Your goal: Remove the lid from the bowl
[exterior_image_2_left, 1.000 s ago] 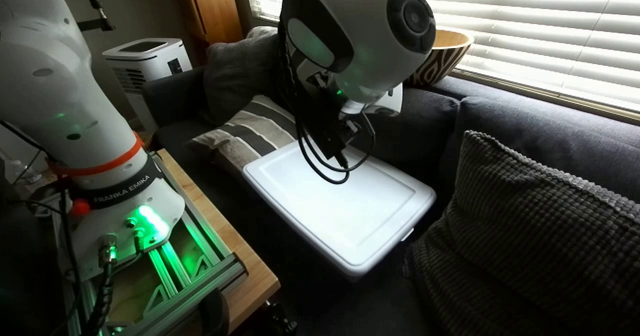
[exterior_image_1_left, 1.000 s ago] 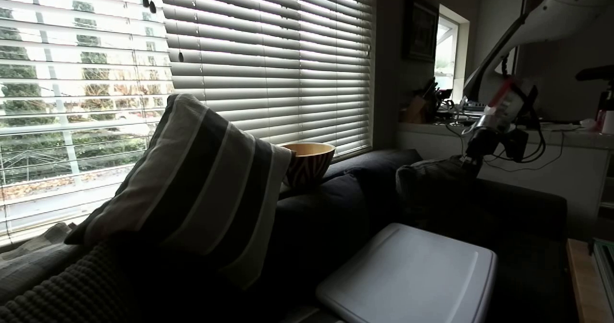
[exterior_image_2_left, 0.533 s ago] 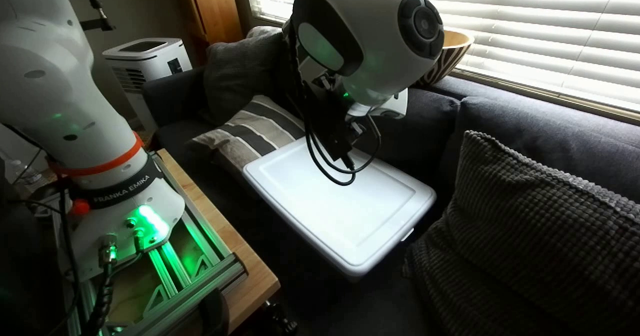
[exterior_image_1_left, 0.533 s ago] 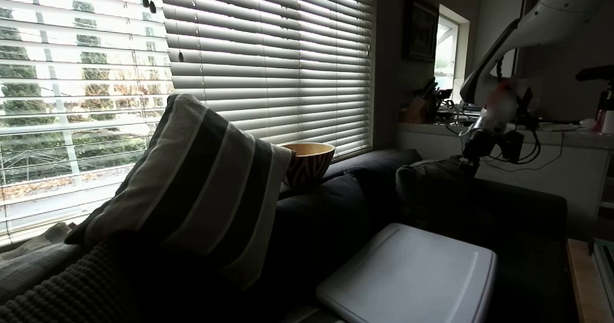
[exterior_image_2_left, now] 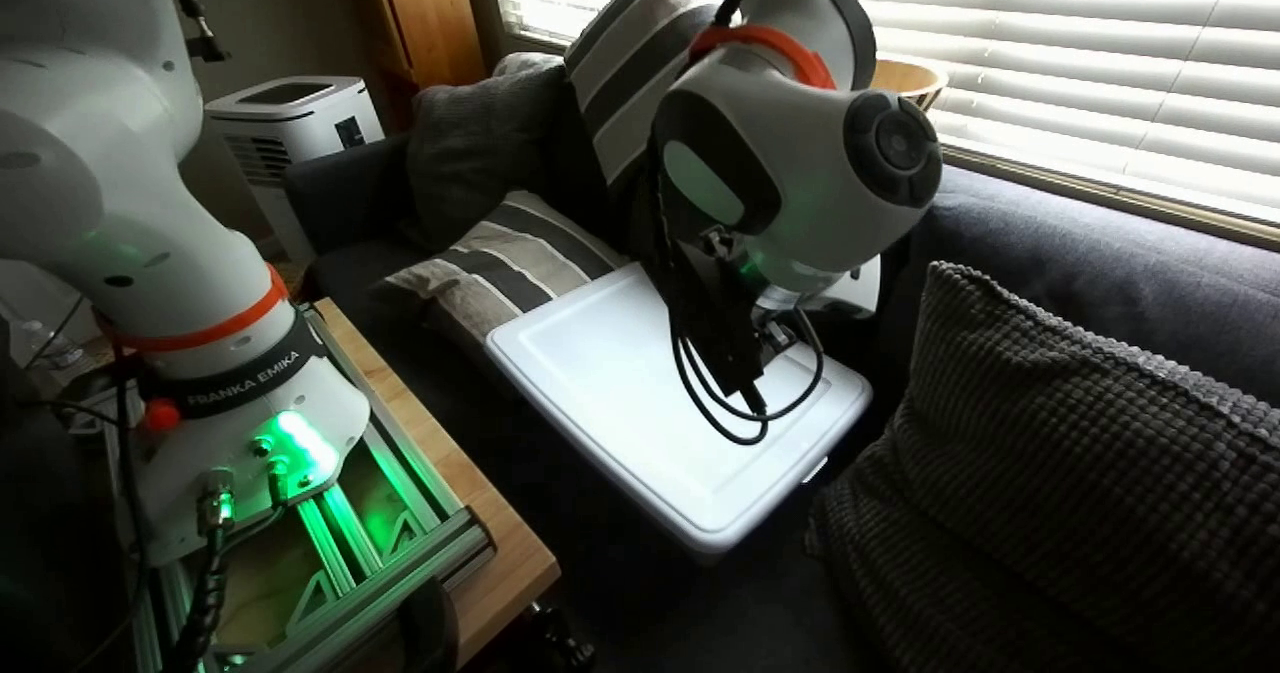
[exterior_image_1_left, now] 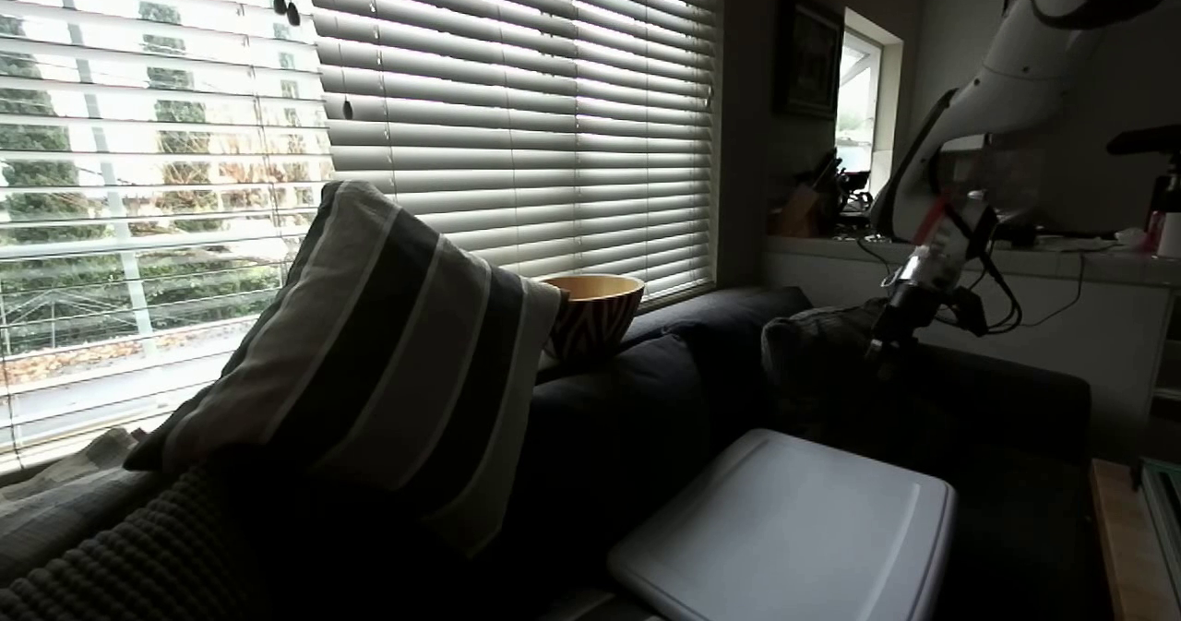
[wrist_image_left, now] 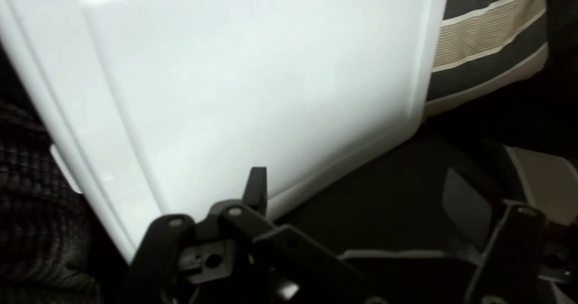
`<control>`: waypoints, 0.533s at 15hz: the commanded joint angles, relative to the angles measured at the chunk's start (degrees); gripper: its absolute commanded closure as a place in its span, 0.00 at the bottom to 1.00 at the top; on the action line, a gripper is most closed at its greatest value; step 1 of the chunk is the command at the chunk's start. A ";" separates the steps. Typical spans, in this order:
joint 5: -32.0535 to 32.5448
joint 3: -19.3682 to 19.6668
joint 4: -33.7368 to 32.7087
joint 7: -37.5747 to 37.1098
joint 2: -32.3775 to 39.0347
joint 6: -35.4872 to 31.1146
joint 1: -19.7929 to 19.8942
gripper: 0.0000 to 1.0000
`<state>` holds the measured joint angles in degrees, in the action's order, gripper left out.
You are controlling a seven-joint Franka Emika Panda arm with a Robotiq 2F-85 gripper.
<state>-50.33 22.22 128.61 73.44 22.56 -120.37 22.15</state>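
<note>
Hovering near the lid [exterior_image_2_left: 600, 383], the gripper [wrist_image_left: 361, 198] is holding its jaws wide apart; the lid is lying between a striped cushion [exterior_image_2_left: 510, 263] and a ribbed cushion [exterior_image_2_left: 1050, 473] on the sofa [exterior_image_2_left: 1000, 223].

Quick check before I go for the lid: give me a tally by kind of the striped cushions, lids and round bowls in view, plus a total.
Striped cushions: 2
Lid: 1
Round bowl: 1
Total: 4
</note>
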 commanded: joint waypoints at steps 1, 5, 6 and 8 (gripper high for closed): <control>-2.23 -4.29 -7.46 2.05 10.56 -6.23 3.73 0.00; -1.00 -8.47 -14.69 3.53 19.20 -11.22 6.99 0.00; -0.68 -9.23 -16.22 3.78 20.91 -11.90 7.67 0.00; 0.01 -10.55 -19.38 3.67 24.48 -11.75 9.15 0.00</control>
<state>-50.76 14.07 114.83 75.04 40.91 -131.27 28.43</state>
